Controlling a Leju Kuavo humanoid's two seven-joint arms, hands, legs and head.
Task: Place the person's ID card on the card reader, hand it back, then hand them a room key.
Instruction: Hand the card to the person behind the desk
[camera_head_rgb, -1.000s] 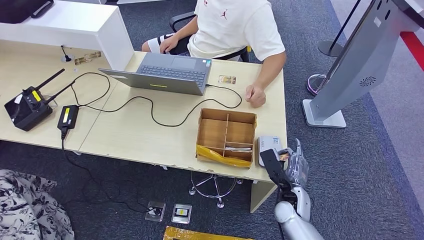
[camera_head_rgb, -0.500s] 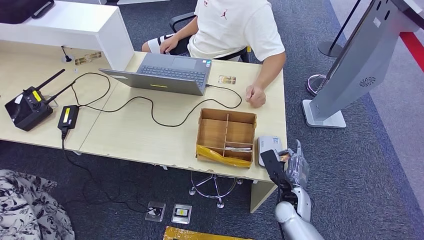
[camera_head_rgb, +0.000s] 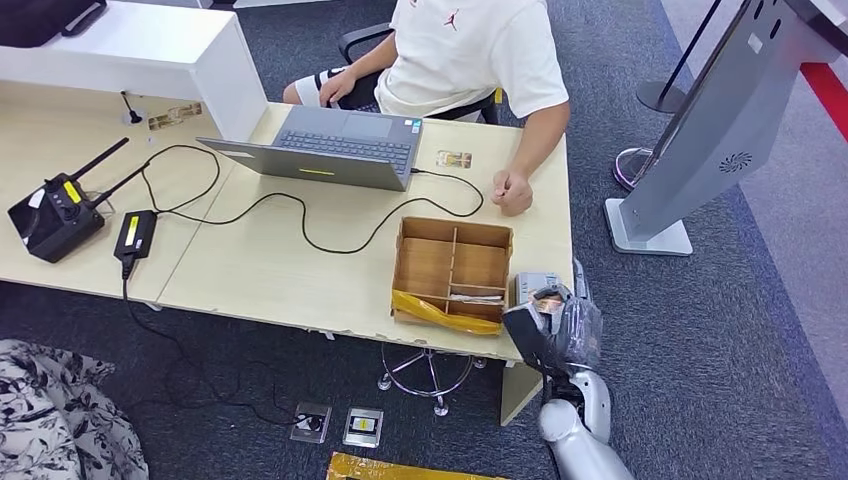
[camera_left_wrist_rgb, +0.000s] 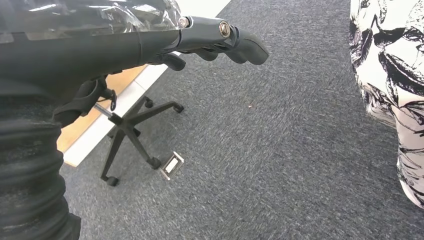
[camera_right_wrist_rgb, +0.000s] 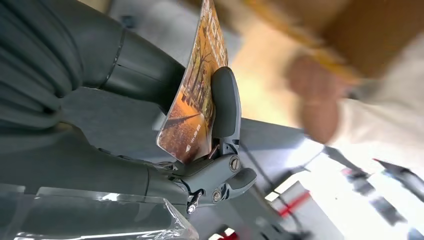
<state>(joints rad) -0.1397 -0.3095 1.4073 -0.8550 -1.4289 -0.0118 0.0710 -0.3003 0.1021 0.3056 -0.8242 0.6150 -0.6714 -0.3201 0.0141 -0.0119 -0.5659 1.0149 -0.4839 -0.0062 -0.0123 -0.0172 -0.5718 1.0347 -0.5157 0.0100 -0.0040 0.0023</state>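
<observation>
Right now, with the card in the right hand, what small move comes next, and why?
Probably carry the card out across the desk toward the person's hand. The right hand pinches it near the reader at the desk's corner, and the person's hand rests farther along that edge, so a short forward reach seems called for.

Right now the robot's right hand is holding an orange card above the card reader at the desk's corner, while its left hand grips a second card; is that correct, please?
Not quite. The left hand holds nothing; the left wrist view shows its fingers stretched out above the carpet. The rest stands: the right hand does hold an orange card above the card reader at the desk's corner.
</observation>
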